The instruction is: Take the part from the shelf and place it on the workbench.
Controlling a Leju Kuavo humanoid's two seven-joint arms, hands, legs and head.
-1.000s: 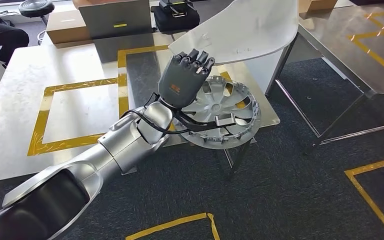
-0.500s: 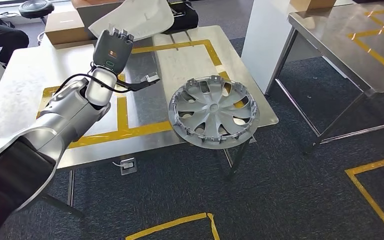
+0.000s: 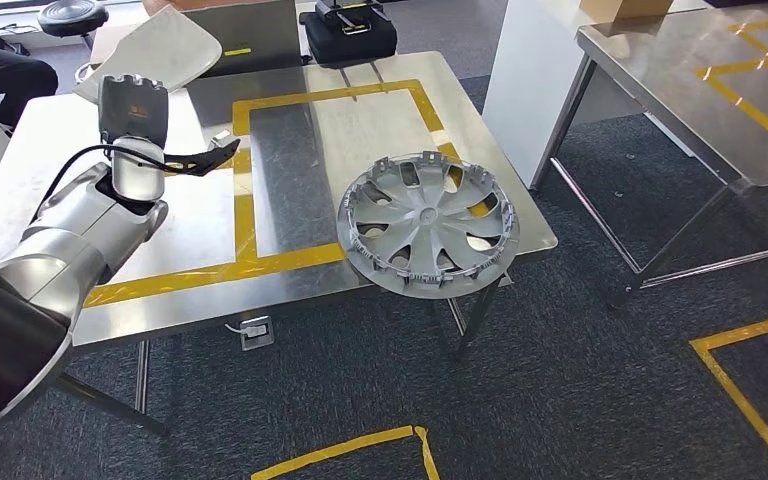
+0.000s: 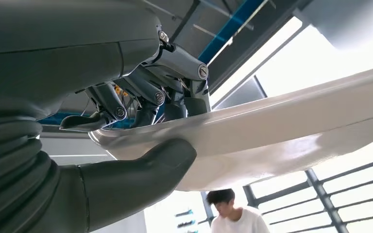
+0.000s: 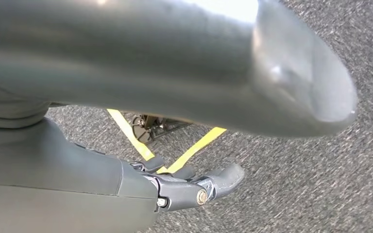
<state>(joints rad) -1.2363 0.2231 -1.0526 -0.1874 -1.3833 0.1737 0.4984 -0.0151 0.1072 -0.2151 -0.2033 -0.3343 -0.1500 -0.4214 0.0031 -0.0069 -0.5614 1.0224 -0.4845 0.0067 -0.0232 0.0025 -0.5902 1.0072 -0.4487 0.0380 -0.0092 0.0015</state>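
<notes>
In the head view the left hand stood raised over the far left part of the workbench, its back toward the camera and its fingers closed on the near edge of a pale grey curved panel. The panel rose up and away from the hand above the far left corner of the bench, clear of the steel top and not resting on it. A silver wheel cover lay flat at the near right corner of the bench, its rim hanging over the edge, well apart from the hand. Yellow tape marked rectangles on the bench top, and a black bag sat at the far edge. In the left wrist view the left hand clamped the panel: the thick thumb pressed one face, the darker fingers bore on the opposite face, and the sheet ran out between them. A person in a white top stood beyond it. In the right wrist view the right hand hung over grey carpet crossed by yellow tape, its fingers loosely bent and apart with nothing in them.
</notes>
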